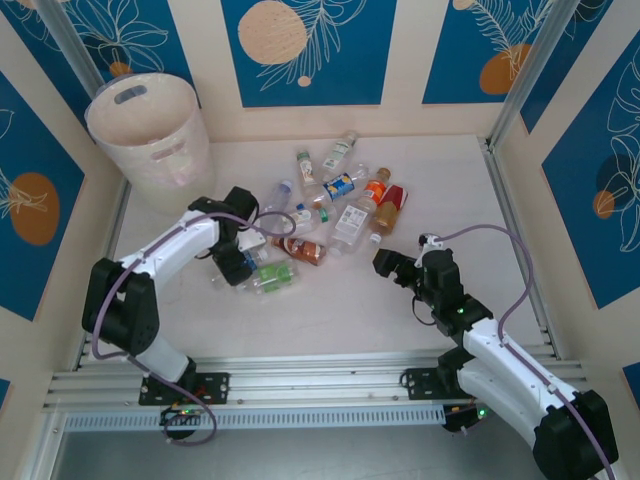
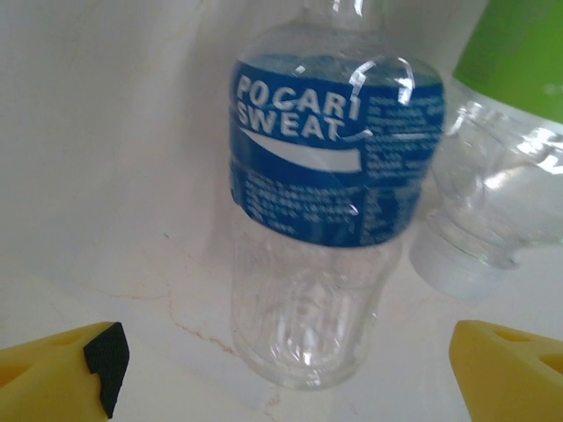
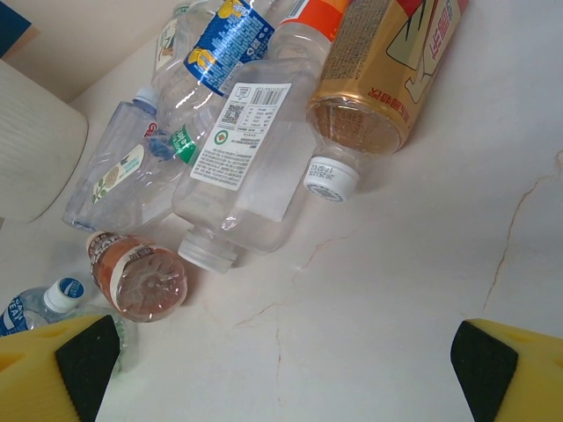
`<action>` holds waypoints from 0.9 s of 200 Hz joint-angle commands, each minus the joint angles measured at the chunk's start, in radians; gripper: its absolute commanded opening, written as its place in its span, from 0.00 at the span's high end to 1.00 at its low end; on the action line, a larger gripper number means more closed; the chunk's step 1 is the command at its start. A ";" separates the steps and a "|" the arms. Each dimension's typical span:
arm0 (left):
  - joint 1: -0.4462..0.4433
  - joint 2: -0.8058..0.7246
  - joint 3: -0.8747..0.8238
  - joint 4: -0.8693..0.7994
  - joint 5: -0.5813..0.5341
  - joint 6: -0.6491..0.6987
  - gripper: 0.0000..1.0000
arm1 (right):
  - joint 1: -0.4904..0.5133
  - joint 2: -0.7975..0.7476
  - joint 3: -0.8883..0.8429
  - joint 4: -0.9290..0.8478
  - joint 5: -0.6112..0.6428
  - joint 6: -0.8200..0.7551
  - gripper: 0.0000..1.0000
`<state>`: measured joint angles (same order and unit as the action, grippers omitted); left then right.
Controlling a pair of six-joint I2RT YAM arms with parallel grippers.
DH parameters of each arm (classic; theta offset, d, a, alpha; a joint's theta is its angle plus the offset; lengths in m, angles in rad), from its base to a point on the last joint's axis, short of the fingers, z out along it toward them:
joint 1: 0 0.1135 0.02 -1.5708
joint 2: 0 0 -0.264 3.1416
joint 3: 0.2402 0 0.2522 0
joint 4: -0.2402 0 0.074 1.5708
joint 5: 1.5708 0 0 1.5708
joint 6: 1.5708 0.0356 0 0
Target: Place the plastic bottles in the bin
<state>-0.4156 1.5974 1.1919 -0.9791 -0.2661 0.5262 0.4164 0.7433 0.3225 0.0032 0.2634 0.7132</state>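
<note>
Several plastic bottles (image 1: 340, 200) lie scattered in the middle of the table. The bin (image 1: 165, 160) stands upright in the far left corner. My left gripper (image 1: 238, 262) hangs low over the pile's left end. It is open (image 2: 286, 369), with the clear base of a blue-labelled Pocari Sweat bottle (image 2: 325, 176) between its yellow fingers, apart from both. A green-labelled bottle (image 2: 501, 132) lies beside it. My right gripper (image 1: 385, 262) is open (image 3: 277, 360) over bare table. Ahead of it lie a white-labelled bottle (image 3: 246, 167), a brown bottle (image 3: 369, 79) and a reddish bottle (image 3: 136, 274).
Patterned walls close in the table on the left, back and right. A metal rail (image 1: 300, 375) runs along the near edge by the arm bases. Bare tabletop (image 1: 340, 310) lies between the bottle pile and the rail.
</note>
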 commanded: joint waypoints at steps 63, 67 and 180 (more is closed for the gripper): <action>0.068 0.098 -0.053 0.143 0.089 0.059 0.12 | -0.011 -0.024 -0.038 0.010 0.042 -0.011 0.01; 0.074 0.105 -0.053 0.146 0.091 0.054 0.12 | -0.011 -0.024 -0.040 0.013 0.043 -0.011 0.01; 0.083 0.167 -0.106 0.289 0.065 0.051 0.25 | -0.016 -0.058 -0.082 0.013 0.051 -0.008 0.01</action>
<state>-0.3412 1.7603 1.1046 -0.7162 -0.2096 0.5598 0.4053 0.7021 0.2592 0.0071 0.2859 0.7097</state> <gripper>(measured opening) 0.788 0.991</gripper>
